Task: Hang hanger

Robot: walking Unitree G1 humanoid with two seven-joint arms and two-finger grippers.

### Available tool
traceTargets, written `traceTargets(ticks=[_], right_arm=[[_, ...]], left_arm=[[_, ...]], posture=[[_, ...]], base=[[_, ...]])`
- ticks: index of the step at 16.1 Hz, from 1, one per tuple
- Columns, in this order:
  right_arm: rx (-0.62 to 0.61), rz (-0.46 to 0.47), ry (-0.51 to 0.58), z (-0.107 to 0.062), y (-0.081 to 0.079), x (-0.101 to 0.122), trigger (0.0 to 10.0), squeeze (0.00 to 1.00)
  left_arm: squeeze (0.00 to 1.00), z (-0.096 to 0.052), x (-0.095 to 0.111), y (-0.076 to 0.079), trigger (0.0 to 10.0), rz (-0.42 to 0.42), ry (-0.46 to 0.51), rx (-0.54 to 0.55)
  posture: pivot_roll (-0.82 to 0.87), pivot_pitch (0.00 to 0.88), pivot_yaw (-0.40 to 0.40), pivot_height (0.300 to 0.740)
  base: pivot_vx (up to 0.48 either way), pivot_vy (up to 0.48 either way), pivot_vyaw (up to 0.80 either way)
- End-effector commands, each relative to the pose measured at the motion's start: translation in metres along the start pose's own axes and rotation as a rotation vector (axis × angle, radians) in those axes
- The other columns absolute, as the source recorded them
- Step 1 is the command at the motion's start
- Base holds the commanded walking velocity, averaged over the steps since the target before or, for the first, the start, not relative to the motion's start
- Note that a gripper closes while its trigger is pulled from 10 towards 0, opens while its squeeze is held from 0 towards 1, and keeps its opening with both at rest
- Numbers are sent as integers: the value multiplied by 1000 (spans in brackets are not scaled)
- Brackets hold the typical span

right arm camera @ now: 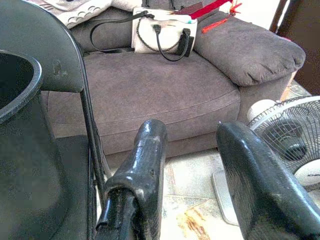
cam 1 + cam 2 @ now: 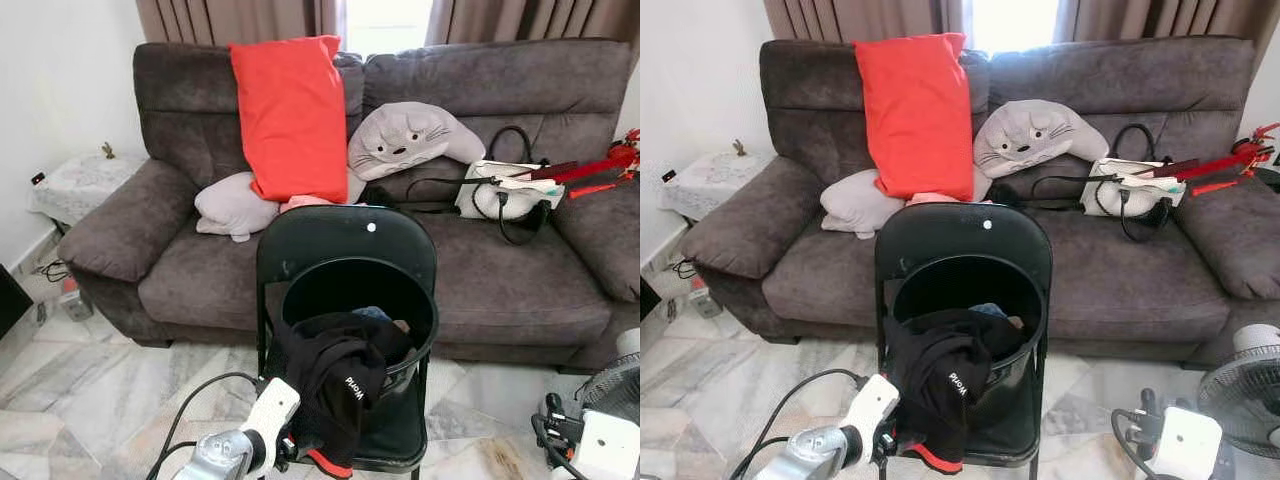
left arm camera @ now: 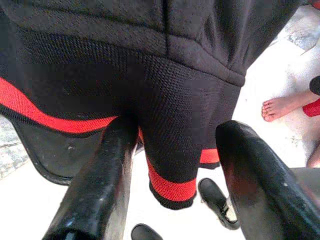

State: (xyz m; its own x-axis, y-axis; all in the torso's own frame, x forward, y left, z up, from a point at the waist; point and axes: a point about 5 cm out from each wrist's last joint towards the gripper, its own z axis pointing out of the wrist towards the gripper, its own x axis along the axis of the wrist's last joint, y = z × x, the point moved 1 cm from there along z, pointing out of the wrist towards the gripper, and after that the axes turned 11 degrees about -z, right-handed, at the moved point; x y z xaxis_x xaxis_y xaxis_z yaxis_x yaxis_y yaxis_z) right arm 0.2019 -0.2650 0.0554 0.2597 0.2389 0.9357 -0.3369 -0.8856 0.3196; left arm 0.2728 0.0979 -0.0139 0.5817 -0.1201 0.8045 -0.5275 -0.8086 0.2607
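Left tool (image 3: 170,185) hangs open around a fold of the black garment (image 2: 335,385) with red trim that droops over the rim of the black bucket (image 2: 420,320) on the folding chair (image 2: 345,240). Right tool (image 1: 195,175) is open too, low beside the chair, holding nothing. No hanger can be made out. That knit looks soft, light and floppy; pinch a bunched fold near the hem.

Left arm (image 2: 232,452) raised low and forward, left gripper (image 3: 172,165) fingers parted, a fold of the black garment's hem between them, right arm (image 2: 600,440) low at the right side, right gripper (image 1: 192,165) fingers likewise apart but empty
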Motion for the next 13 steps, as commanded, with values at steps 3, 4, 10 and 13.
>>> traceTargets(ticks=[3,4,10,13], right_arm=[[-3,1,26,2,1,7,10000,0],[-2,1,28,2,0,8,10000,0],[-3,2,30,3,0,9,10000,0],[-3,4,32,4,-1,9,10000,0]], left_arm=[[0,-1,2,-4,0,-29,26,8],[0,-1,2,-3,0,-33,27,6],[0,-1,1,-5,0,-70,44,16],[0,-1,4,-8,0,-102,65,17]], posture=[[-212,0,72,740],[-212,0,72,740],[-209,0,73,740],[-207,0,75,740]], base=[[0,0,0],[0,0,0],[0,0,0],[0,0,0]])
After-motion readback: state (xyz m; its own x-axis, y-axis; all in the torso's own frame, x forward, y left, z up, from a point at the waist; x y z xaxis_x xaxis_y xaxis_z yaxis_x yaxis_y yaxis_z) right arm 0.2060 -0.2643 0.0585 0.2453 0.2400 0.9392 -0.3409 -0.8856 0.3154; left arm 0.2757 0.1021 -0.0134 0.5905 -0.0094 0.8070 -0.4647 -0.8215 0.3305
